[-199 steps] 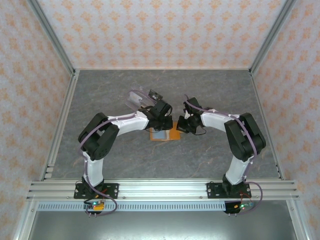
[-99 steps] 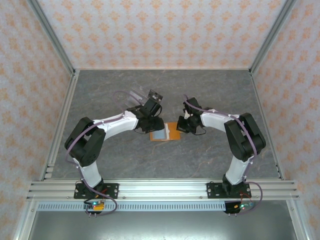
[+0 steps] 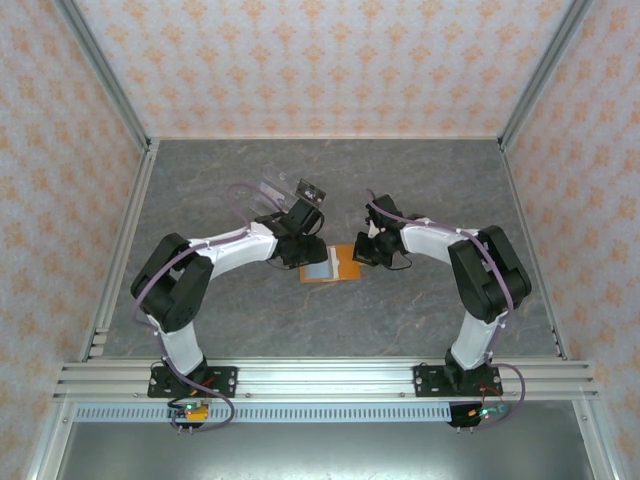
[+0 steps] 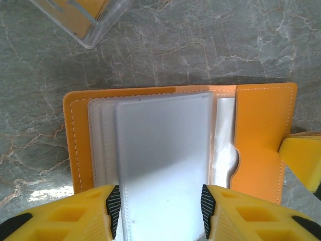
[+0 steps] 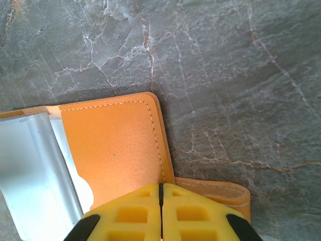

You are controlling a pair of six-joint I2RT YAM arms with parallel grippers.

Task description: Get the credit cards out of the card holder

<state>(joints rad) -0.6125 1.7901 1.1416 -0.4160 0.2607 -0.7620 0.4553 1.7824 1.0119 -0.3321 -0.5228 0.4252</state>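
The card holder (image 4: 261,135), an orange folding wallet, lies open on the table, and in the top view the card holder (image 3: 345,266) sits between both arms. Grey translucent pockets (image 4: 165,150) fan out from its middle. I cannot tell a credit card from the pockets; a pale sheet (image 4: 224,130) sits in the right flap's slot. My left gripper (image 4: 160,206) hangs open over the top pocket, one pad on each side of it. My right gripper (image 5: 161,193) is shut, its tips on the holder's right flap (image 5: 115,150) near the strap (image 5: 220,191).
A clear plastic piece (image 4: 80,20) lies just beyond the holder, to the far left of it, and it is the clear plastic piece (image 3: 272,193) in the top view. Metal rails and patterned walls enclose the grey marble table (image 3: 440,180).
My left arm has drawn back to the left, off the middle of the holder, and its jaws have opened wide. The right arm and the holder have stayed put.
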